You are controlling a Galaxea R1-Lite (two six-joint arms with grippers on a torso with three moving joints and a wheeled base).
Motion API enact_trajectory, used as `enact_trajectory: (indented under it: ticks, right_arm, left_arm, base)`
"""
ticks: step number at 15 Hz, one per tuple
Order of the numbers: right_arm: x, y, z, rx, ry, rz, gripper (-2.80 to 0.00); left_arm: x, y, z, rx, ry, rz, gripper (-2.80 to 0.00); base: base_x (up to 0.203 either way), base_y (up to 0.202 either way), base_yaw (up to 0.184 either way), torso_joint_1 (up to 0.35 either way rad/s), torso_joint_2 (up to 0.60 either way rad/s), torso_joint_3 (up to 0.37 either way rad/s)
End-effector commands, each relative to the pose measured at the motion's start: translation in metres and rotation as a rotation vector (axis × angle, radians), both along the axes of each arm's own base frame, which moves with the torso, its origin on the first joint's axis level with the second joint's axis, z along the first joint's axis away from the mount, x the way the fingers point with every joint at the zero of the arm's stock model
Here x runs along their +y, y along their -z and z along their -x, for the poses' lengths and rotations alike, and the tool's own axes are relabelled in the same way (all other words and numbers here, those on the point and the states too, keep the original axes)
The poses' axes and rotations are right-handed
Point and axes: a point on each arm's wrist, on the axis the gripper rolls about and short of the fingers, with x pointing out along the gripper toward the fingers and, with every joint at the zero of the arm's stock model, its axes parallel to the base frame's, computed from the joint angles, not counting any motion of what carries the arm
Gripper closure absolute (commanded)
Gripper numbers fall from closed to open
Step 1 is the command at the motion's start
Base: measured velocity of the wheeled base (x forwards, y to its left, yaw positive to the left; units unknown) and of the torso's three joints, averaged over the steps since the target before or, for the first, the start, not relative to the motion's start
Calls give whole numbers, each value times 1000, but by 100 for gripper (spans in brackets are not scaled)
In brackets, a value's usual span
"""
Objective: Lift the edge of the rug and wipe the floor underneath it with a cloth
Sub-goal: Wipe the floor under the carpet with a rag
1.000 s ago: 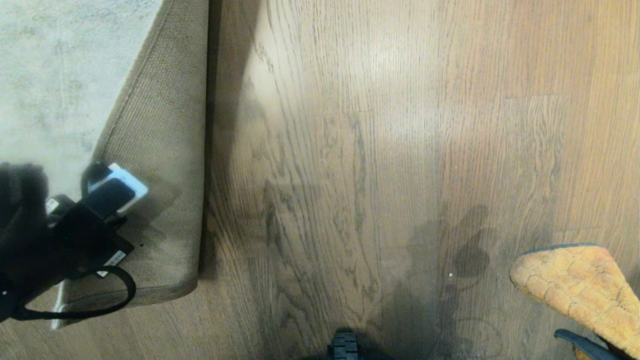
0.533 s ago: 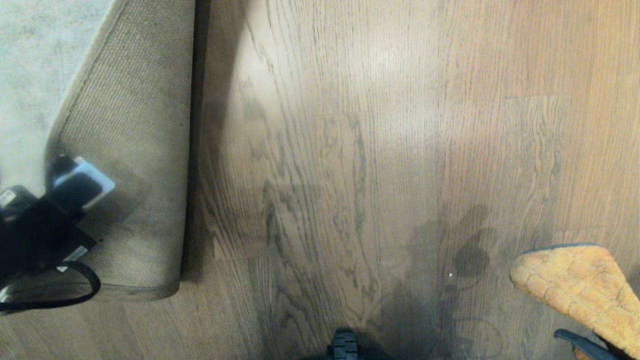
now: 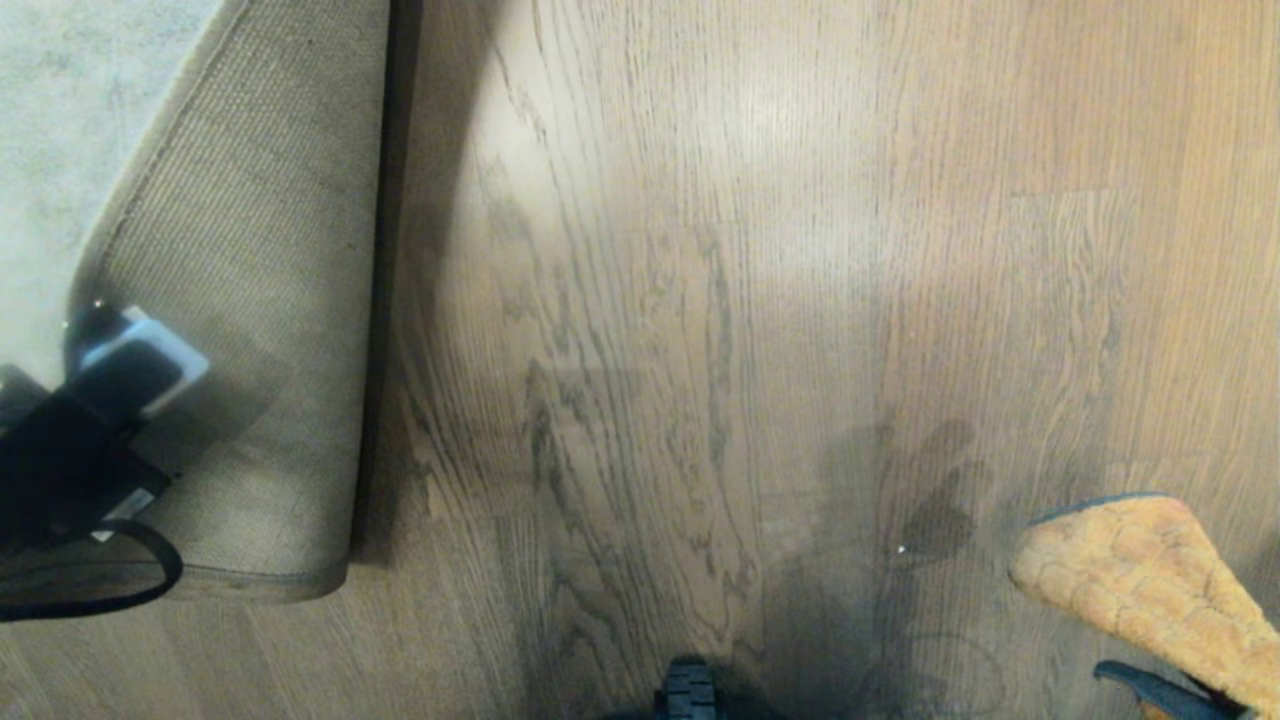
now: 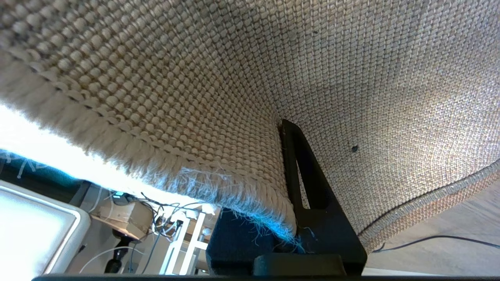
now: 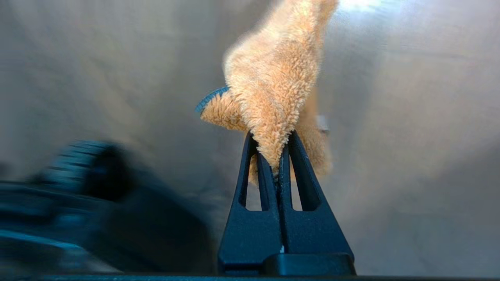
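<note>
The pale grey rug (image 3: 60, 110) lies at the far left, its near corner folded back so the tan woven backing (image 3: 260, 300) faces up. My left gripper (image 3: 125, 345) is shut on the rug edge (image 4: 218, 183). One black finger (image 4: 308, 187) presses on the backing; the other is hidden behind the rug. Bare wood floor (image 3: 700, 300) spreads to the right of the fold. The orange fluffy cloth (image 3: 1130, 580) hangs at the lower right, clamped in my right gripper (image 5: 272, 144), which is shut on the cloth (image 5: 273, 78).
A dark part of my base (image 3: 690, 690) pokes in at the bottom centre, with shadows on the planks beside it. Beyond the lifted rug stand white furniture (image 4: 39, 230) and tangled cables. A thin black cable (image 4: 449, 240) lies on the floor.
My left gripper has pulled the rug edge further left, turning more backing up and uncovering more floor. The cloth has shifted slightly down and left.
</note>
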Motion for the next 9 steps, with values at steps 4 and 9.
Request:
enact_trajectory:
  ticks: [4, 9]
  right_arm:
    - [7, -68, -60, 162, -190, -62, 0]
    - [59, -104, -130, 222, -689, -62, 0]
  left_arm:
    - [0, -2, 1, -8, -1, -5, 0]
    - [0, -1, 1, -7, -6, -2, 0]
  base:
    - [0, 0, 0, 0, 0, 0]
    - [0, 0, 0, 0, 0, 0]
